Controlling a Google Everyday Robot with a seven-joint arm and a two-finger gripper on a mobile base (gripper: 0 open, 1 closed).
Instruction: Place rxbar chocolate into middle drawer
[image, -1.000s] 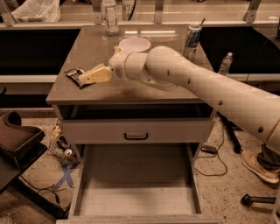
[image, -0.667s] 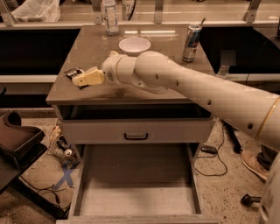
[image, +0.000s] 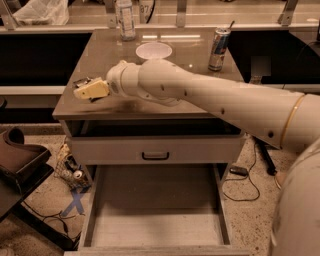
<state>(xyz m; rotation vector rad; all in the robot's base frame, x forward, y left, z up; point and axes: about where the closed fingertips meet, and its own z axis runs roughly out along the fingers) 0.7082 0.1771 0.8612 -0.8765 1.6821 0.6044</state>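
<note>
My gripper (image: 89, 91), with pale yellow fingers, is at the left edge of the cabinet top (image: 190, 80), at the end of my white arm reaching in from the right. It is open over the rxbar chocolate (image: 81, 82), a dark wrapper showing at the top of the fingers; most of the bar is hidden by them. The middle drawer (image: 155, 220) is pulled open low in front, wide and grey with a pale bare floor. It lies below and to the right of the gripper.
A white bowl (image: 153, 50), a tall drink can (image: 219, 48) and a clear bottle (image: 125, 20) stand at the back of the top. A closed grey drawer front with a dark handle (image: 155, 155) sits above the open drawer. Cables and clutter lie on the floor at left (image: 70, 175).
The gripper has moved left along the cabinet top towards its left edge, over the dark bar; my arm has stretched further left.
</note>
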